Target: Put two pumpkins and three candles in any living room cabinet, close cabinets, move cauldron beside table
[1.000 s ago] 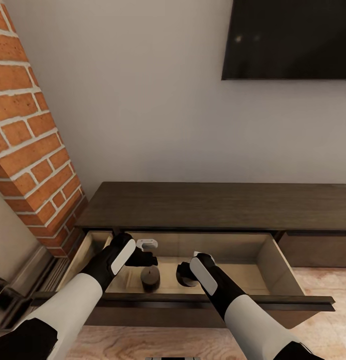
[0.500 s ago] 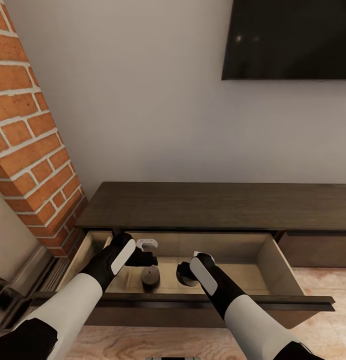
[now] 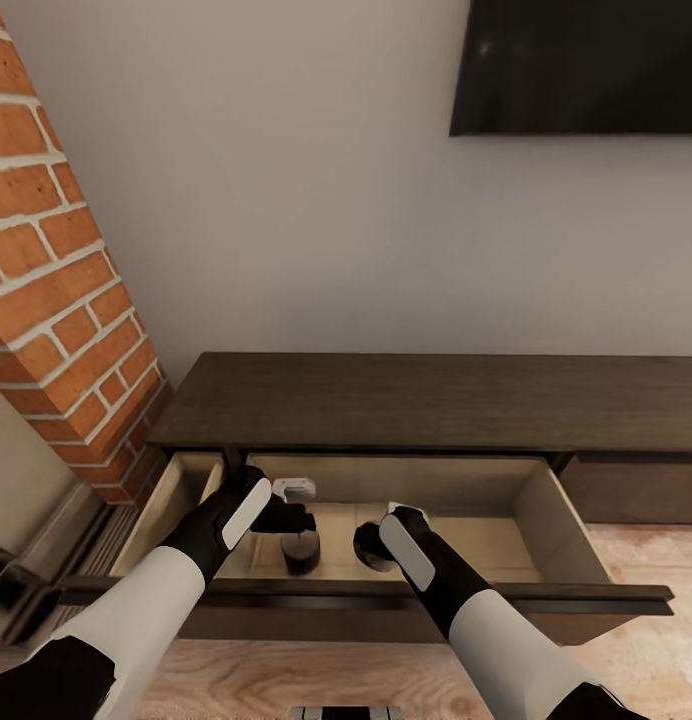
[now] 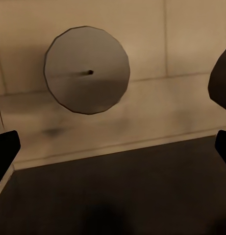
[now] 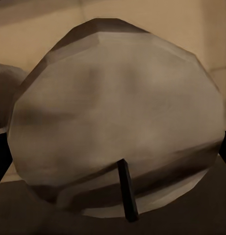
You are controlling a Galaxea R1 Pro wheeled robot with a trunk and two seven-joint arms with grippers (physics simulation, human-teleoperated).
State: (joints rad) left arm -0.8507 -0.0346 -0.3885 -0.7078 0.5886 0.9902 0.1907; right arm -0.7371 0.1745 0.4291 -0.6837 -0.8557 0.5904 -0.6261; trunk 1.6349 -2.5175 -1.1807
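The long dark cabinet (image 3: 426, 400) has its left drawer (image 3: 386, 593) pulled out. One dark candle (image 3: 301, 550) stands upright on the drawer floor, and it is seen from above in the left wrist view as a candle (image 4: 87, 71) with a dark wick dot. My left gripper (image 3: 291, 508) hovers just above it, open, its fingers (image 4: 5, 152) spread wide and empty. My right gripper (image 3: 371, 545) reaches into the drawer beside it, shut on a second candle (image 5: 117, 117) that spans the gap between both fingers. The pumpkins are out of view.
A black TV (image 3: 586, 65) hangs on the wall above the cabinet. A brick chimney (image 3: 56, 280) rises at the left, close to my left arm. A closed drawer front (image 3: 636, 490) sits to the right, with wooden floor (image 3: 646, 560) below it.
The head camera has shifted a little, so the whole picture sits slightly higher. Both arms and the candles keep their places in the drawer.
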